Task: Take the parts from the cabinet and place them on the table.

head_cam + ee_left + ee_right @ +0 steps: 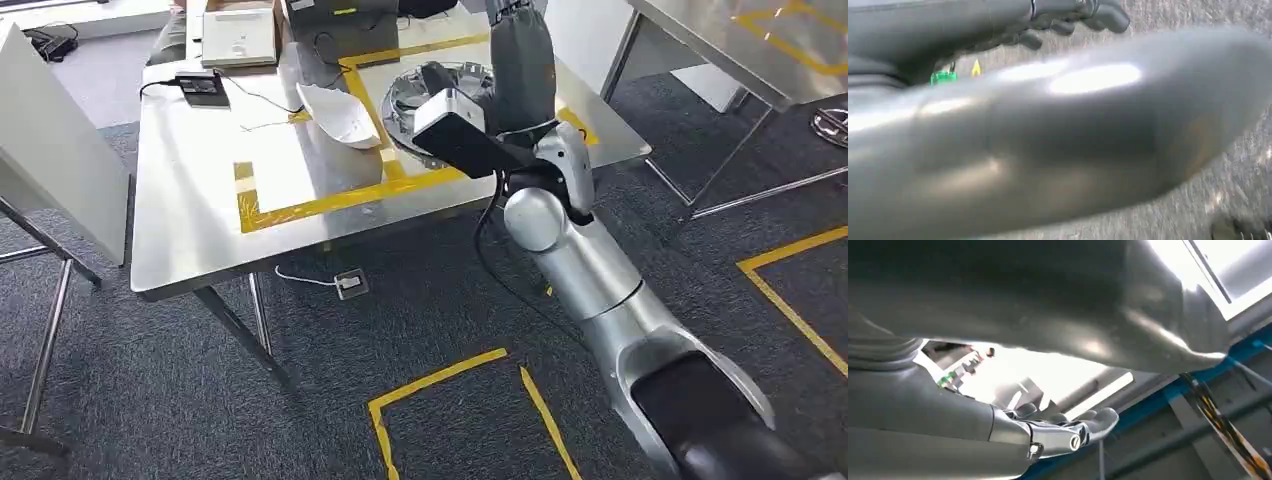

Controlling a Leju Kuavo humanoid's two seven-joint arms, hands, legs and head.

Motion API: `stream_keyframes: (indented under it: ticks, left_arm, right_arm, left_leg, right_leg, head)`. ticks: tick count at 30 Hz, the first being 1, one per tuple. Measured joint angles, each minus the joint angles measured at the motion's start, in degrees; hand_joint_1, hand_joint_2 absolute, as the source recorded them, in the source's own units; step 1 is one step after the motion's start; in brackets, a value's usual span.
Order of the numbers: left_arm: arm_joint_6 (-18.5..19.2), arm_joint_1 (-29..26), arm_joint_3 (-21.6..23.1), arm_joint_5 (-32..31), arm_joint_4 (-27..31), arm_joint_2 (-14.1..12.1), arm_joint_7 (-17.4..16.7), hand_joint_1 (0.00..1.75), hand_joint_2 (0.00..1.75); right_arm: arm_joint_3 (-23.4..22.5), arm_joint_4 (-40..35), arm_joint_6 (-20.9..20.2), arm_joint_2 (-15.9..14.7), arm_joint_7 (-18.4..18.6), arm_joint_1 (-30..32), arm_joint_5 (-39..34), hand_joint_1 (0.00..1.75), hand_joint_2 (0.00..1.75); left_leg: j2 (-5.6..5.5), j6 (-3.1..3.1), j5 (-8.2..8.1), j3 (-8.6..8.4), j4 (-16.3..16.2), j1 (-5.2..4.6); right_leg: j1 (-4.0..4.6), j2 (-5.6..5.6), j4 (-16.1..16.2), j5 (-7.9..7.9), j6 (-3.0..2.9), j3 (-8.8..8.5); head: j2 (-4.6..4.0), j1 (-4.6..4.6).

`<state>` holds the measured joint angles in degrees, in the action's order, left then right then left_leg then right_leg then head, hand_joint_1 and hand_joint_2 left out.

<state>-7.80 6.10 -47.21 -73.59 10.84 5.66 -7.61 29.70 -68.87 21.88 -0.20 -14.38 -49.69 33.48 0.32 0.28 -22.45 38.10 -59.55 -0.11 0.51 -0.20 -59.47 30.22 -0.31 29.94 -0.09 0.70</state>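
A round silvery part (pixel 420 100) lies on the steel table (pixel 200 200), inside a yellow tape rectangle. A white curved part (pixel 340 115) lies just left of it, across the tape line. My right arm (pixel 580 270) reaches up from the lower right, and its grey hand (pixel 520 60) rises in front of the round part and hides part of it. In the right wrist view my right hand (pixel 1063 432) has its fingers stretched out with nothing in them, under bright ceiling lights. In the left wrist view my left hand (pixel 1073 17) hangs above grey carpet, fingers loosely bent and holding nothing.
A white box (pixel 240 35), a black device (pixel 205 85) with cables and dark equipment stand at the table's far end. A white panel (pixel 50 150) leans at the left. A second steel table (pixel 760 40) stands at the right. Yellow tape (pixel 450 375) marks the carpet.
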Motion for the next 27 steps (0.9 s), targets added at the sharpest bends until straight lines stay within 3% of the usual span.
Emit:
stream_keyframes:
  ticks: [2,3,4,5,7,8,9,11,12,13,14,15,18,19,20,22,23,24,25,26,27]
  left_arm:
    - [0.0,0.09,0.0,-0.15,-0.02,-0.02,-0.02,0.0,0.0]
    - [0.0,0.04,0.0,-0.24,-0.02,-0.02,-0.04,0.0,0.0]
    - [0.0,0.01,0.0,-0.31,-0.02,-0.18,-0.09,0.0,0.0]
    - [0.02,-0.01,0.0,-0.33,-0.07,-0.11,-0.09,0.0,0.0]
    - [0.02,0.01,0.0,-0.35,-0.11,-0.02,-0.13,0.0,0.0]
    - [0.02,0.0,0.0,-0.37,-0.09,-0.11,-0.11,0.0,0.0]
    - [0.02,0.02,0.0,-0.37,-0.11,-0.2,-0.11,0.0,0.0]
    - [0.02,0.01,0.0,-0.39,-0.09,-0.31,-0.11,0.0,0.0]
    - [0.02,0.01,0.0,-0.39,-0.09,-0.35,-0.11,0.0,0.0]
    - [0.02,0.05,0.0,-0.4,-0.09,-0.33,-0.11,0.0,0.0]
    - [0.04,0.2,0.0,-0.42,-0.09,-0.33,-0.09,0.0,0.0]
    - [0.07,0.17,0.0,-0.42,-0.04,-0.35,0.0,0.0,0.0]
    - [0.09,-0.01,0.0,-0.42,-0.04,-0.33,0.07,0.0,0.0]
    - [0.09,-0.04,0.0,-0.42,-0.09,-0.24,0.07,0.0,0.0]
    - [0.09,-0.04,0.0,-0.42,-0.07,-0.24,0.07,0.0,0.0]
    - [0.0,-0.21,0.0,-0.37,-0.04,-0.26,0.07,0.0,0.0]
    - [-0.06,-0.37,-0.02,-0.31,-0.04,-0.26,0.22,0.0,0.0]
    - [-0.11,-0.61,-0.02,-0.28,-0.04,-0.24,0.54,0.0,0.0]
    - [-0.11,-0.93,-0.02,-0.24,-0.04,-0.15,0.89,0.0,0.0]
    - [-0.11,-1.28,-0.04,-0.26,-0.04,-0.13,1.34,0.0,0.0]
    - [-0.04,-1.62,-0.04,-0.28,-0.07,-0.06,1.82,0.0,1.75]
  right_arm:
    - [0.0,0.02,0.02,-0.04,0.2,-0.26,0.13,0.0,0.0]
    - [0.02,0.02,0.0,-0.02,0.33,-0.12,0.26,0.0,0.0]
    - [0.02,0.04,-0.02,-0.02,0.5,-0.18,0.41,0.0,0.0]
    - [0.02,0.04,-0.09,-0.02,0.55,-0.24,0.52,0.0,0.0]
    - [0.02,0.04,-0.09,-0.04,0.72,-0.08,0.68,0.0,0.0]
    - [0.02,0.04,-0.09,-0.04,0.72,0.05,0.77,0.0,0.0]
    - [0.02,0.04,-0.09,-0.04,0.79,0.28,0.81,0.0,0.0]
    - [0.02,0.09,-0.09,-0.09,1.03,0.76,0.83,0.0,0.0]
    - [0.02,0.09,-0.09,-0.13,1.12,0.83,0.94,0.0,0.0]
    - [0.02,0.09,-0.07,-0.2,1.2,0.79,1.07,0.0,0.0]
    - [0.02,0.07,0.02,-0.22,1.36,0.75,1.16,0.0,0.0]
    - [-0.02,0.11,0.13,-0.55,1.51,0.81,1.27,0.0,0.0]
    - [-0.15,1.56,0.87,-1.6,1.86,0.75,2.03,0.0,0.0]
    - [-0.44,3.01,1.24,-2.44,1.99,0.77,2.08,0.0,0.0]
    - [-0.76,4.17,1.61,-3.27,1.95,0.77,1.9,0.0,0.0]
    - [-2.19,8.07,3.04,-5.03,0.72,0.44,1.44,0.0,0.0]
    - [-3.03,10.76,3.54,-5.98,0.14,0.5,1.12,0.0,0.0]
    - [-3.76,13.06,3.89,-6.83,-0.39,0.82,0.88,0.0,0.0]
    - [-4.61,15.53,4.17,-7.89,-1.18,1.55,0.44,0.0,0.0]
    - [-5.49,17.71,4.63,-8.9,-2.04,2.5,-0.2,0.0,0.0]
    - [-6.74,20.23,5.12,-10.19,-2.76,3.94,-1.16,0.0,0.0]
  left_leg:
    - [0.03,-0.75,1.11,0.03,0.35,0.29]
    - [-0.06,-1.19,1.69,0.14,0.74,0.03]
    - [-0.23,-1.37,0.79,0.42,0.26,0.26]
    - [-0.32,-1.63,-2.43,1.37,-1.54,0.19]
    - [-0.32,-2.32,-9.47,3.54,-9.34,0.58]
    - [-0.32,-2.62,-11.25,4.19,-13.23,0.69]
    - [-0.31,-2.91,-11.19,4.19,-15.93,0.8]
    - [-0.3,-3.38,-6.68,1.53,-15.42,1.11]
    - [-0.3,-3.58,-4.57,-1.46,-12.11,1.31]
    - [-0.31,-3.75,-4.64,-5.06,-7.7,1.55]
    - [-0.41,-3.93,-8.1,-8.93,-2.31,1.52]
    - [-0.77,-3.03,-9.7,-10.48,1.2,1.01]
    - [-0.59,-1.09,-8.65,-9.04,0.37,0.79]
    - [-0.19,-0.38,-7.81,-8.48,0.56,1.12]
    - [-0.15,0.11,-7.09,-7.66,0.56,1.11]
    - [-0.22,0.56,-5.44,-6.1,0.54,1.06]
    - [-0.21,0.71,-4.57,-5.08,0.48,0.95]
    - [-0.28,0.79,-4.08,-4.08,0.46,0.85]
    - [-0.3,0.8,-3.38,-3.1,0.42,0.77]
    - [-0.28,0.79,-2.78,-2.28,0.4,0.66]
    - [-0.3,0.8,-2.15,-1.54,0.39,0.54]
  right_leg:
    - [0.37,0.16,0.49,-0.64,-0.6,0.42]
    - [0.04,0.12,1.13,-1.44,-1.03,0.74]
    - [-0.44,-0.38,1.62,-2.46,-1.15,1.05]
    - [-0.57,-0.26,1.77,-3.25,-1.71,1.84]
    - [-0.69,-0.22,1.76,-4.86,-1.85,3.84]
    - [-0.74,-0.22,1.74,-5.63,-1.77,4.84]
    - [-0.82,-0.24,1.7,-6.38,-1.61,5.81]
    - [-1.1,-0.3,1.56,-7.96,-1.14,7.94]
    - [-1.3,-0.32,1.37,-8.76,-0.77,9.05]
    - [-1.4,-0.31,1.05,-9.39,-0.35,9.89]
    - [-1.24,-0.28,0.73,-9.91,0.12,10.56]
    - [-1.27,-0.3,0.48,-10.33,0.53,10.77]
    - [-1.35,-0.35,1.47,-12.23,1.75,10.5]
    - [-1.59,-0.26,1.18,-11.77,2.07,10.71]
    - [-1.56,-0.17,-0.35,-8.72,2.34,11.51]
    - [-1.52,-0.07,-8.14,-0.85,2.75,13.62]
    - [-1.51,-0.02,-12.57,1.43,2.89,14.41]
    - [-1.49,0.03,-15.81,1.73,2.94,14.7]
    - [-1.43,0.06,-17.26,-0.08,2.83,14.22]
    - [-1.34,0.08,-16.74,-2.68,2.62,12.87]
    - [-1.17,0.09,-14.05,-5.13,2.22,10.18]
  head:
    - [0.0,0.26]
    - [0.0,0.31]
    - [0.0,0.41]
    - [0.0,0.2]
    - [0.0,0.13]
    - [0.0,0.11]
    - [0.0,0.11]
    - [0.0,0.13]
    - [0.0,0.13]
    - [0.0,0.11]
    - [0.0,0.07]
    - [0.0,0.24]
    - [0.0,0.17]
    - [0.0,0.15]
    - [0.0,0.24]
    - [0.0,0.24]
    - [0.0,0.2]
    - [0.0,0.22]
    - [0.0,0.24]
    - [0.0,0.22]
    - [0.0,0.22]
